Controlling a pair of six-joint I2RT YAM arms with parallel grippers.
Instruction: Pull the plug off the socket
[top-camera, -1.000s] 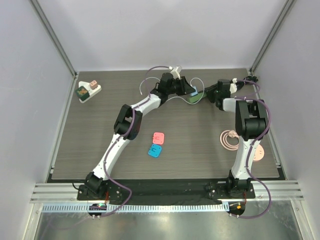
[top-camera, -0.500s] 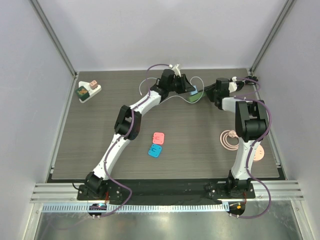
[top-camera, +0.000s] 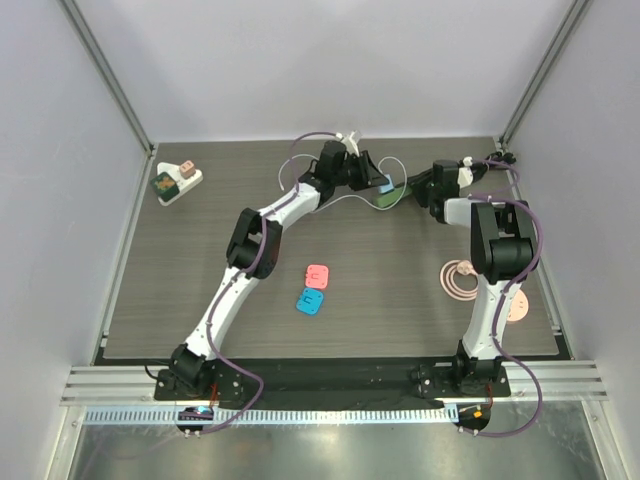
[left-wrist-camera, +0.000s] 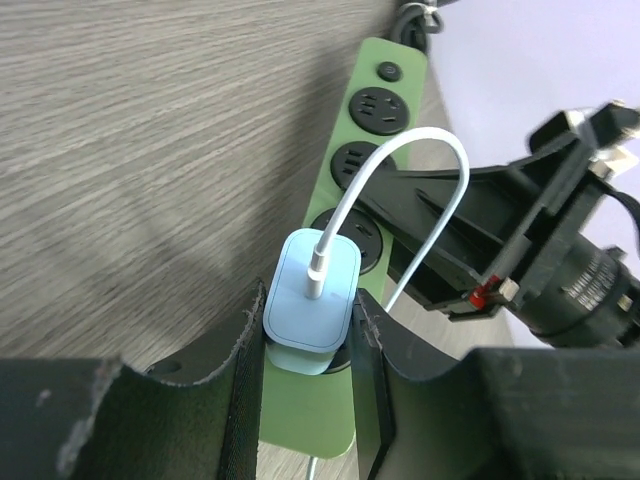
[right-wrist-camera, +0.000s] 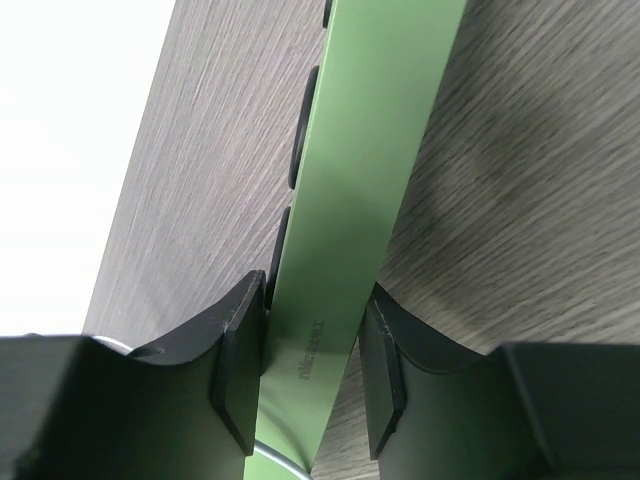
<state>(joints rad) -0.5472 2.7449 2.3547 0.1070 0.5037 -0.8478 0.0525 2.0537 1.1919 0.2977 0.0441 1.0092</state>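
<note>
Hardly anything's moved: left gripper (left-wrist-camera: 309, 345) still pinches the plug (left-wrist-camera: 310, 295), right gripper (right-wrist-camera: 312, 335) clamps the power strip (right-wrist-camera: 375, 140), plug looks still seated.

The counter (top-camera: 190, 285) is a dark grey board with a wood grain, walled in pale panels on three sides. Near its middle lies a pink pad (top-camera: 319, 274), square and flat. A blue pad (top-camera: 310, 301) of like shape lies just beside the pink pad, on its near side. Well to the pink pad's left and farther back sits a white socket block (top-camera: 177, 183). To the pink pad's right, at about the same depth, lies a coiled pink cable (top-camera: 459, 280), and past the coil a pale pink disc (top-camera: 516, 309). Beyond the pink pad, back and to its right, is a green power strip (top-camera: 393, 196).
</note>
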